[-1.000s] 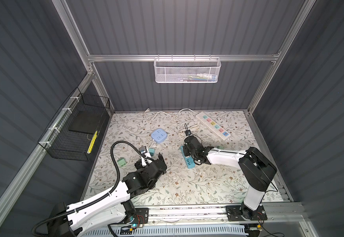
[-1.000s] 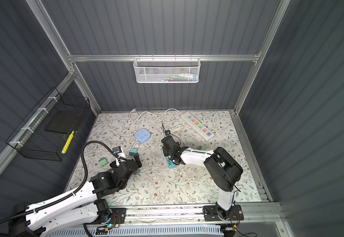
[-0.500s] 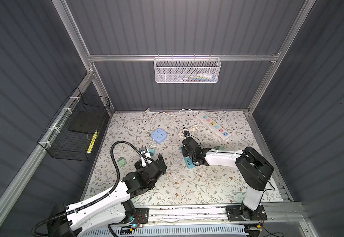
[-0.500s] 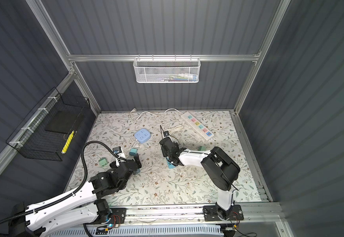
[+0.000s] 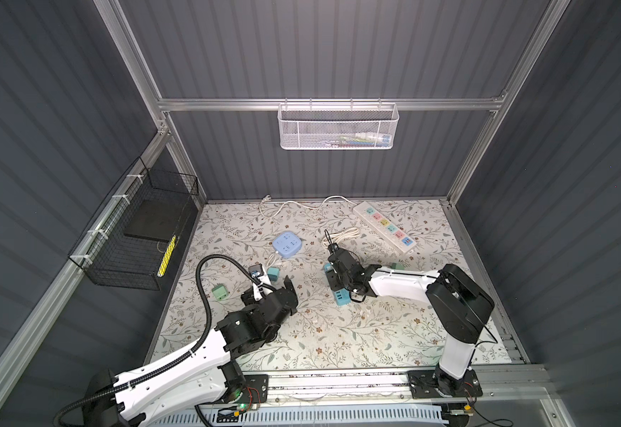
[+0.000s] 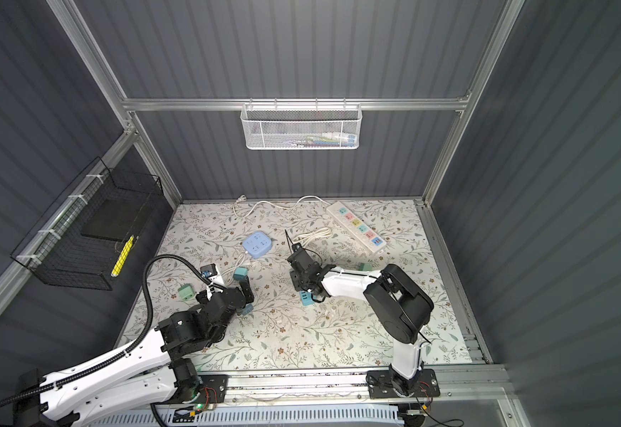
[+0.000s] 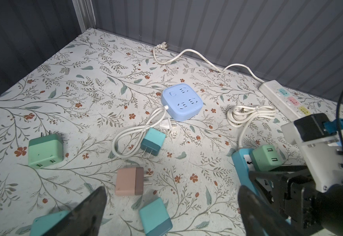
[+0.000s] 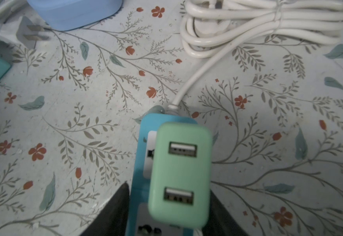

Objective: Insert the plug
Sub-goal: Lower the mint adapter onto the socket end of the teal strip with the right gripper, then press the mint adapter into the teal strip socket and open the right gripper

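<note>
Right hand (image 8: 168, 190) spread astride green plug (image 8: 179, 173), visible only in wrist views | left hand (image 7: 171, 190) spread

Floral table (image 5: 338, 332), blue square socket (image 5: 287, 244), white strip (image 5: 385, 226), teal strip (image 5: 341, 297), green adapter (image 7: 45, 150)

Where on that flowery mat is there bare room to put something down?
Bare: the front stretch of mat along the rail; also the back-left corner behind the blue socket. Crowded: the middle, with chargers, cords and the teal strip.

Soft even light, faint shadows, green plug (image 8: 179, 173) blurred
</note>
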Available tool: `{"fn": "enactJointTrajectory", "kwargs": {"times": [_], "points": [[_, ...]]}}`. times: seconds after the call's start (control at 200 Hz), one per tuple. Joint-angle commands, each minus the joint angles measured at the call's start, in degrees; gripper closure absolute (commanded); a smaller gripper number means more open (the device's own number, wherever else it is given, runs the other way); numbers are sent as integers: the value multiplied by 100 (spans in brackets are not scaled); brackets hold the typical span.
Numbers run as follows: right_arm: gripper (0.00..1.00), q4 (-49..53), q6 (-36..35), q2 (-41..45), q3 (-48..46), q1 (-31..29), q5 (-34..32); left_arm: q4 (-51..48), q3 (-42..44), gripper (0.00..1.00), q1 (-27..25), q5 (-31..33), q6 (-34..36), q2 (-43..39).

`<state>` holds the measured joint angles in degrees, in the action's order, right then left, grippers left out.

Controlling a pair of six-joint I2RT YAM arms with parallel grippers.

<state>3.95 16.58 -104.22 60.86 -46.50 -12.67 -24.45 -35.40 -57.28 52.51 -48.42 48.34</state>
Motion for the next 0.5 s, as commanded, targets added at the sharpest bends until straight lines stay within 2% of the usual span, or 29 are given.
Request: {"fn": "enactJointTrajectory", "kwargs": {"times": [0.0, 0.225, 0.495], "points": [[36, 529, -3, 395, 243, 72, 257, -85, -178, 0, 38, 113, 196, -102], [32, 882, -115, 714, 583, 247, 850, 139, -215, 0, 35, -89, 325, -35], [34, 1096, -288, 742, 936, 653, 957, 309, -300, 0, 41, -190, 517, 170]]}}
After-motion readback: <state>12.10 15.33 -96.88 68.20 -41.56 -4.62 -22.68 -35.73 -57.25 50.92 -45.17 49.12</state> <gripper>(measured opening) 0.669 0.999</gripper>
